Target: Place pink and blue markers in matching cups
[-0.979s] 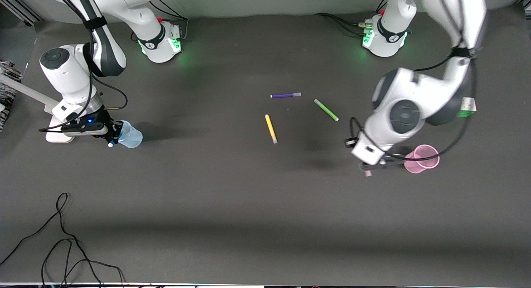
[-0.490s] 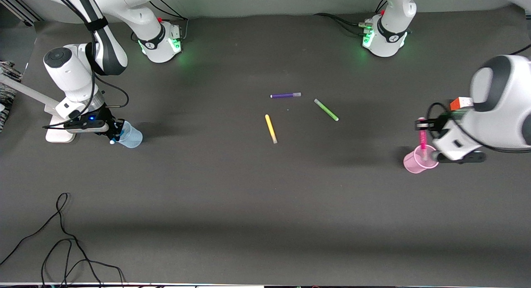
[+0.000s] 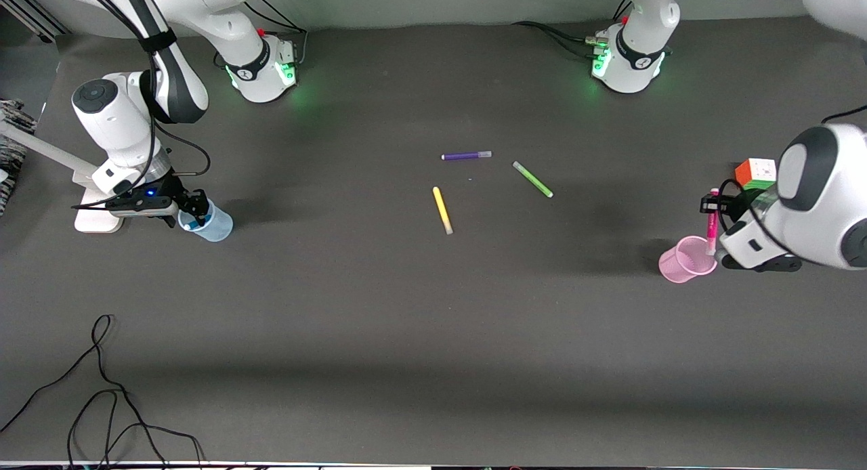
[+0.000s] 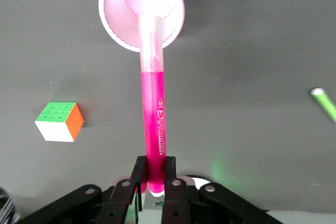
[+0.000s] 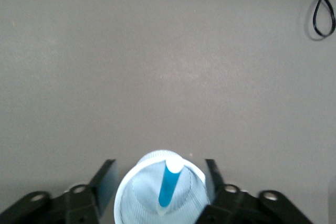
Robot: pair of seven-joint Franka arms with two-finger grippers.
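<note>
Table (image 3: 406, 307): we see a dark grey surface with both arms low at its two ends.
Left gripper (image 4: 155, 182): we see it over the pink cup, pinching the pink marker.
Right gripper (image 5: 160, 182): fingers spread, one on each side of the blue cup.
Pink cup (image 3: 685, 260): upright at the left arm's end, near a colour cube (image 3: 755, 173).
Blue cup (image 3: 211, 221): upright at the right arm's end.
Pink marker (image 4: 154, 114): pale cap end pointing down at the cup's mouth.
Blue marker (image 5: 169, 184): standing inside the blue cup.
Loose markers: we see purple (image 3: 466, 156), green (image 3: 532, 179) and yellow (image 3: 442, 210) lying mid-table.
</note>
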